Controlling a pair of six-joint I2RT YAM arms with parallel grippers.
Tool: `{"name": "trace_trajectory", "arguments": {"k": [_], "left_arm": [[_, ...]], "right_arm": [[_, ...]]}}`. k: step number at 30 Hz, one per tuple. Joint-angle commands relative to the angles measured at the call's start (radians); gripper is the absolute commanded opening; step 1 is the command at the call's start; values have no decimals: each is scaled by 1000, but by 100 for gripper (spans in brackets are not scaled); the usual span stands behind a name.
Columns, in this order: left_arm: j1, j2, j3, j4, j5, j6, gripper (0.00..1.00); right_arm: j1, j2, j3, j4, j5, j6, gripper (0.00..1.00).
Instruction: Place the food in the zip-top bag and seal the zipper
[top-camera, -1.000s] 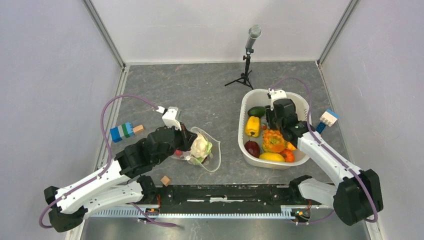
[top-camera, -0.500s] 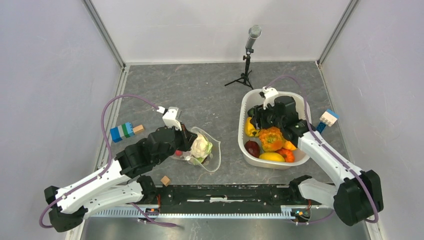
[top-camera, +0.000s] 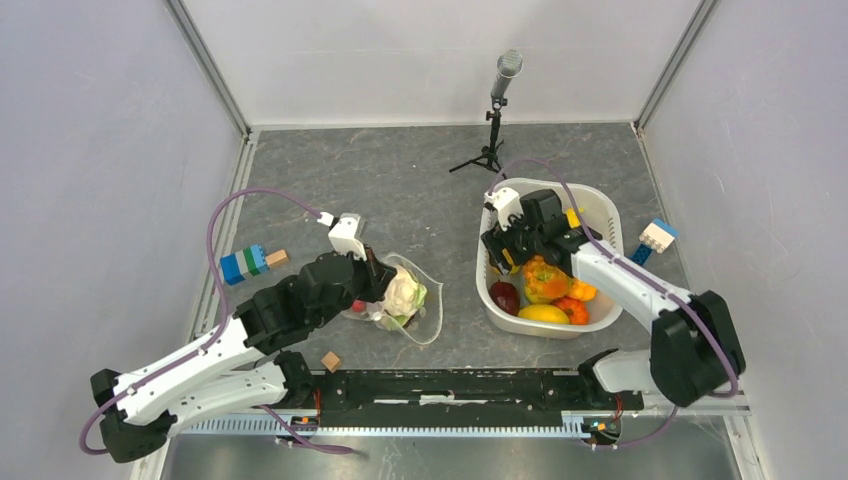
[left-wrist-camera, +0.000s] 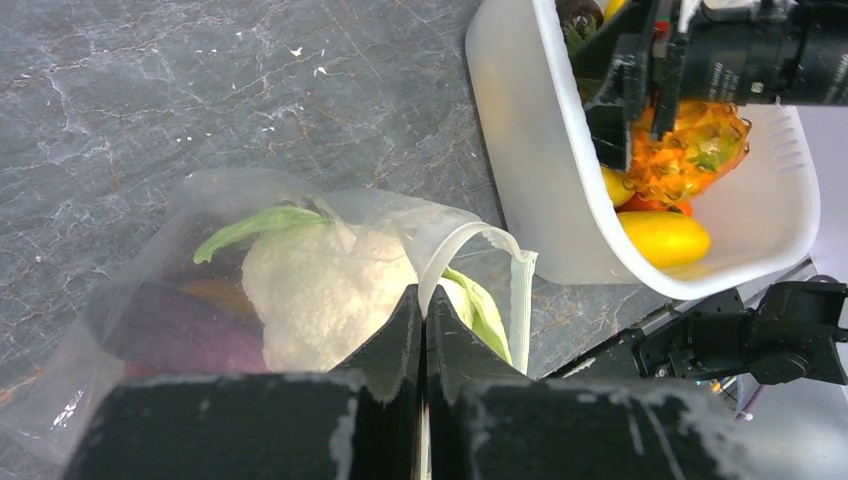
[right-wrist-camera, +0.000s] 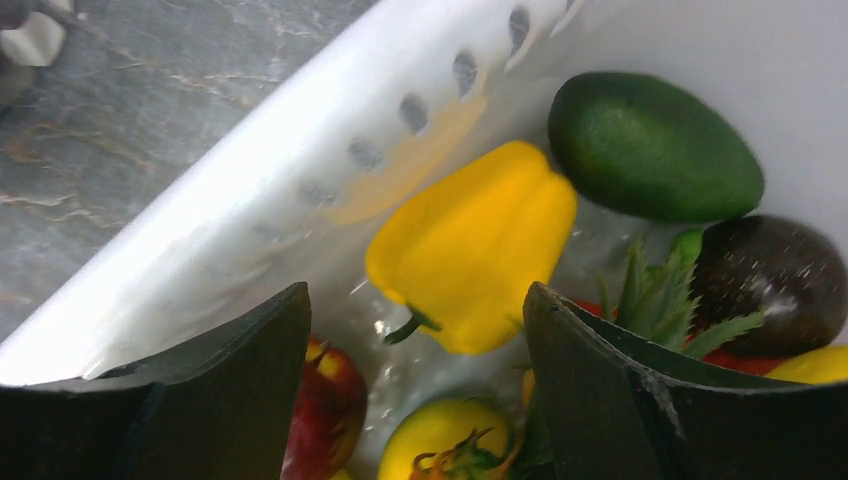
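Observation:
The clear zip-top bag (top-camera: 428, 312) lies on the table with a white cauliflower (top-camera: 400, 292) and a purple piece (left-wrist-camera: 170, 330) inside. My left gripper (left-wrist-camera: 422, 300) is shut on the bag's mouth edge, holding the zipper strip (left-wrist-camera: 518, 300) open. My right gripper (right-wrist-camera: 415, 330) is open inside the white basket (top-camera: 492, 215), above the yellow pepper (right-wrist-camera: 480, 240). Around the pepper lie a green avocado (right-wrist-camera: 655, 145), a dark fruit (right-wrist-camera: 775, 280), a red apple (right-wrist-camera: 330, 410) and the pineapple (top-camera: 545, 280).
A microphone on a small tripod (top-camera: 492, 120) stands at the back. Building blocks lie at the left (top-camera: 245, 263) and right (top-camera: 655, 238). A small wooden cube (top-camera: 330, 361) sits near the front rail. Grey walls enclose the table.
My right gripper has swung left across the basket, from over the pineapple to over the yellow pepper at the left wall. The left gripper has held still on the bag.

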Motion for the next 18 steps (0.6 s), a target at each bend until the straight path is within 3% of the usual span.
{"name": "trace_trajectory", "arguments": {"k": [1, 4, 12, 18], "left_arm": [[5, 10, 9, 55, 7, 10, 2], [4, 10, 19, 38, 8, 12, 2], [6, -20, -1, 32, -9, 4, 2], [6, 5, 16, 36, 3, 14, 2]], "right_arm": [[0, 112, 100, -21, 76, -113, 82], [0, 225, 182, -136, 155, -85, 81], [0, 300, 138, -78, 127, -84, 82], [-3, 251, 92, 64, 43, -51, 54]]}}
